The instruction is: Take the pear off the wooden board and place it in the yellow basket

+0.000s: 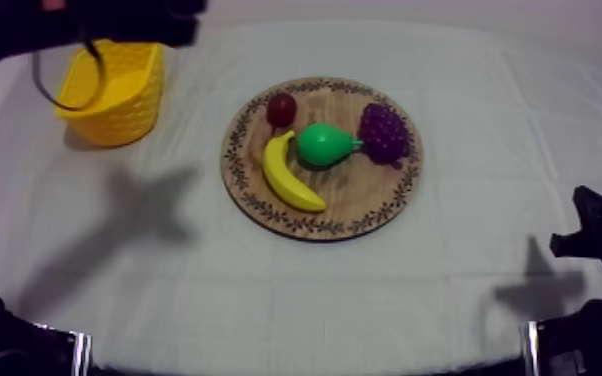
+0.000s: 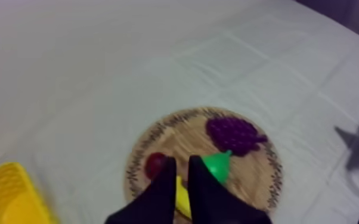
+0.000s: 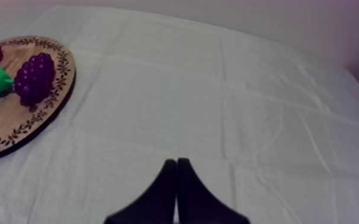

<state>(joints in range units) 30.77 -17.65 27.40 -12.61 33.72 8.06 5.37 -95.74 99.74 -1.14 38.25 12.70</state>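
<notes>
flanking pear (image 1: pixel 325 145) — banana (image 1: pixel 287 175), grapes (image 1: pixel 385 133)

The cloth-covered table (image 1: pixel 415 290) is carrying the wooden board (image 1: pixel 365 190), lying just ahead of the left claw (image 2: pixel 182 162), and the yellow basket (image 1: pixel 125 110), sitting close beside that claw.

Green pear (image 1: pixel 323 144), yellow basket (image 1: pixel 127 112), leaf-patterned board rim (image 1: pixel 315 228)

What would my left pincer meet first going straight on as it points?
Probably the bare tablecloth beyond the wooden board with the pear and the small red fruit; the left pincer hangs above, so depth is unclear.
</notes>
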